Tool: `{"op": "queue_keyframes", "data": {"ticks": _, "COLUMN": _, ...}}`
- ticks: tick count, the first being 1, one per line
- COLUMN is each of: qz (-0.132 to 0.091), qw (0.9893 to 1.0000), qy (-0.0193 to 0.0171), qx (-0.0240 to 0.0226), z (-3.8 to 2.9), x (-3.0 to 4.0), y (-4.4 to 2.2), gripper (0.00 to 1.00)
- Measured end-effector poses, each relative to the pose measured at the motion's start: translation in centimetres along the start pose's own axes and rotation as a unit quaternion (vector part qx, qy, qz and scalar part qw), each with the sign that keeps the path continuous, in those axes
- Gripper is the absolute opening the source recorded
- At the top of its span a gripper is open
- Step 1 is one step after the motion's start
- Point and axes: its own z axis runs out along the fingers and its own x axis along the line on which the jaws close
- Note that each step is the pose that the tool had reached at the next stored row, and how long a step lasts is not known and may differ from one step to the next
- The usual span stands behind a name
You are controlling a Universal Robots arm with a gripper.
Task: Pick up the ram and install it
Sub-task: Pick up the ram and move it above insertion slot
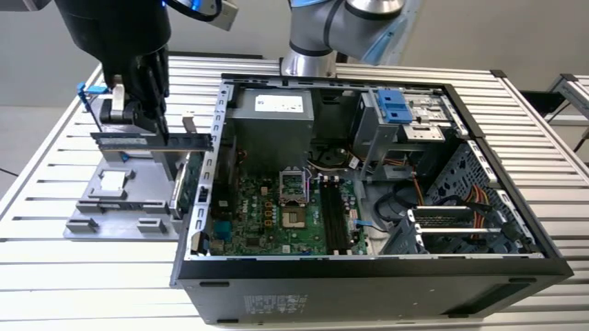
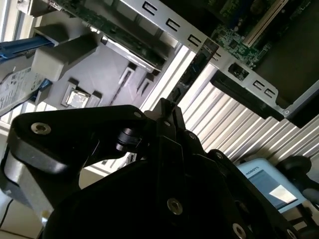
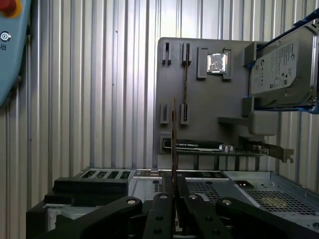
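Gripper: we saw the gripper [image 1: 154, 136] clamped narrow on the ram [image 1: 190, 143]; in the first wrist view its dark fingers [image 3: 160, 209] pinched the board from both sides.
Ram: it hung level in the grip above the grey tray [image 1: 101, 217], outside the computer case [image 1: 368, 267] and close to the case wall on the exterior view's left; in the first wrist view we saw the ram [image 3: 174, 134] edge-on, as a thin line running out from between the fingers.
Tray: it lay on the slatted table [image 1: 46, 276] beside the case; a small square chip [image 3: 218, 63] sat in one recess; a green expansion card [image 3: 199, 145] stood on edge along the side nearest the case.
Hard drive: the silver hard drive [image 3: 281, 69] with blue rails stood at the tray's far end.
Case: it lay open on its side, with the motherboard [image 1: 272, 214] facing up; we could make out long dark memory slots [image 1: 333, 214] on it.
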Motion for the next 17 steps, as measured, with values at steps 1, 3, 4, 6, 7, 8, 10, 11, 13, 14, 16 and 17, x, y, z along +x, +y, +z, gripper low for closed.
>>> {"op": "queue_keyframes", "data": {"ticks": 1, "qz": 0.0, "qw": 1.0, "qy": 0.0, "qx": 0.0, "z": -0.01, "x": 0.0, "y": -0.19, "gripper": 0.0}}
{"op": "queue_keyframes", "data": {"ticks": 3, "qz": 0.0, "qw": 1.0, "qy": 0.0, "qx": -0.0001, "z": -0.02, "x": 0.0, "y": -0.55, "gripper": 0.0}}
{"op": "queue_keyframes", "data": {"ticks": 4, "qz": 0.0, "qw": 1.0, "qy": 0.0, "qx": -0.0001, "z": -0.03, "x": 0.01, "y": -0.73, "gripper": 0.0}}
{"op": "queue_keyframes", "data": {"ticks": 6, "qz": 0.0, "qw": 1.0, "qy": 0.0, "qx": -0.0002, "z": -0.05, "x": 0.01, "y": -1.08, "gripper": 0.0}}
{"op": "queue_keyframes", "data": {"ticks": 7, "qz": 0.0, "qw": 1.0, "qy": 0.0, "qx": -0.0002, "z": -0.06, "x": 0.01, "y": -1.25, "gripper": 0.0}}
{"op": "queue_keyframes", "data": {"ticks": 8, "qz": 0.0, "qw": 1.0, "qy": 0.0, "qx": -0.0002, "z": -0.06, "x": 0.01, "y": -1.44, "gripper": 0.0}}
{"op": "queue_keyframes", "data": {"ticks": 10, "qz": 0.0, "qw": 1.0, "qy": 0.0, "qx": -0.0003, "z": -0.07, "x": 0.01, "y": -1.81, "gripper": 0.0}}
{"op": "queue_keyframes", "data": {"ticks": 11, "qz": 0.0, "qw": 1.0, "qy": 0.0, "qx": -0.0003, "z": -0.08, "x": 0.01, "y": -1.98, "gripper": 0.0}}
{"op": "queue_keyframes", "data": {"ticks": 13, "qz": 0.0, "qw": 1.0, "qy": 0.0, "qx": -0.0004, "z": -0.1, "x": 0.02, "y": -2.35, "gripper": 0.0}}
{"op": "queue_keyframes", "data": {"ticks": 14, "qz": 0.0, "qw": 1.0, "qy": 0.0, "qx": -0.0005, "z": -0.11, "x": 0.02, "y": -2.56, "gripper": 0.0}}
{"op": "queue_keyframes", "data": {"ticks": 16, "qz": 0.0, "qw": 1.0, "qy": 0.0, "qx": -0.0006, "z": -0.13, "x": 0.02, "y": -2.97, "gripper": 0.0}}
{"op": "queue_keyframes", "data": {"ticks": 17, "qz": 0.0, "qw": 1.0, "qy": 0.0, "qx": -0.0006, "z": -0.13, "x": 0.02, "y": -3.16, "gripper": 0.0}}
